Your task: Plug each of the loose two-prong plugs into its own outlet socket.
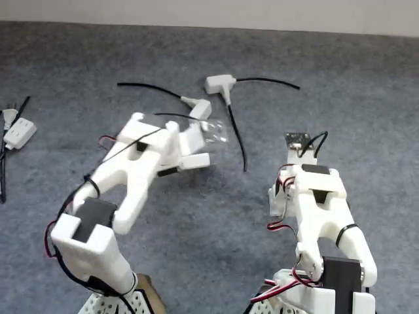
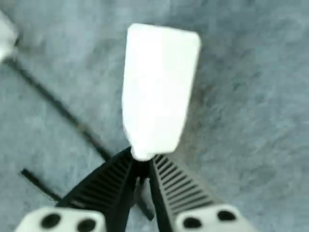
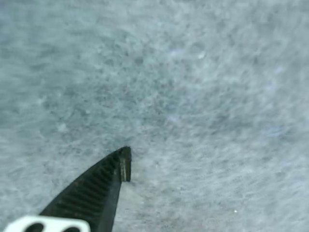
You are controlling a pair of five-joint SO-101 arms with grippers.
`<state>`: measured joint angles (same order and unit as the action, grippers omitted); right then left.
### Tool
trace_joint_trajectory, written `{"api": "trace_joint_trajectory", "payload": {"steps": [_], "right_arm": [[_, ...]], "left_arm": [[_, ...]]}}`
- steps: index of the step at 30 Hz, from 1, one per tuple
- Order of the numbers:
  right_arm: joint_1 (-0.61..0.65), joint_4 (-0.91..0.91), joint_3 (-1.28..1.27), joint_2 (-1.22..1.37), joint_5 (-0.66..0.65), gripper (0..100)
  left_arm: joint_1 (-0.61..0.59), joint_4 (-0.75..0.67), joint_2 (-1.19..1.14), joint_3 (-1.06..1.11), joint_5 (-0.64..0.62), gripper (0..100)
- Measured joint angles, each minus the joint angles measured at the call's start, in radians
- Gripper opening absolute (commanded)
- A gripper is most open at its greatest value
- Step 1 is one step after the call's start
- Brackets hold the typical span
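Fingers (image 2: 113,181) of my left gripper (image 2: 141,162) pinch tight on the near end of the white plug (image 2: 161,87). My arm stretches forward over the grey carpet (image 2: 251,96), and the plug's long axis points straight away from my wrist.

White plug (image 2: 159,87), black cord (image 2: 58,111). Mottled blue-grey table (image 3: 217,96). Black ribbed fingers (image 2: 104,186) on left gripper (image 2: 141,166); white arm (image 1: 124,176) with red and black wires (image 1: 47,239).

Soft, even overhead light, faint shadows on table (image 1: 366,98); glare washing out white plug (image 2: 159,87) in left wrist view.
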<state>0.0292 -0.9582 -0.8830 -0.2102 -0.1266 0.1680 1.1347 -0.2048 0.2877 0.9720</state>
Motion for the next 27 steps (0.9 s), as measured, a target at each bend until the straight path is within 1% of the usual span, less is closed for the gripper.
{"api": "trace_joint_trajectory", "payload": {"steps": [2, 5, 8, 13, 15, 17, 19, 22, 25, 27], "right_arm": [[0.018, 0.008, -0.017, -0.002, 0.0, 58.9], [0.038, 0.009, -0.032, -0.003, 0.0, 58.9], [0.043, 0.009, -0.034, -0.003, 0.0, 58.9], [0.043, 0.009, -0.034, -0.003, 0.0, 58.9], [0.043, 0.009, -0.034, -0.003, 0.0, 58.9], [0.043, 0.009, -0.035, -0.003, 0.0, 58.9], [0.043, 0.009, -0.035, -0.003, 0.0, 58.9], [0.043, 0.009, -0.035, -0.003, 0.0, 58.9], [0.043, 0.009, -0.035, -0.003, 0.0, 58.9], [0.043, 0.009, -0.035, -0.003, 0.0, 58.9]], "left_arm": [[-0.006, 0.026, 0.0, -0.003, 0.021, 1], [-0.005, 0.114, 0.0, -0.035, 0.051, 1], [-0.005, 0.242, 0.0, -0.083, 0.069, 1], [-0.009, 0.519, 0.0, -0.11, 0.184, 1], [-0.009, 0.597, 0.017, -0.083, 0.218, 1], [-0.008, 0.614, 0.084, 0.003, 0.264, 1], [0.018, 0.621, 0.184, 0.127, 0.322, 1], [0.081, 0.626, 0.371, 0.29, 0.35, 1], [0.094, 0.628, 0.529, 0.33, 0.35, 1], [0.091, 0.628, 0.559, 0.331, 0.35, 1]]}}
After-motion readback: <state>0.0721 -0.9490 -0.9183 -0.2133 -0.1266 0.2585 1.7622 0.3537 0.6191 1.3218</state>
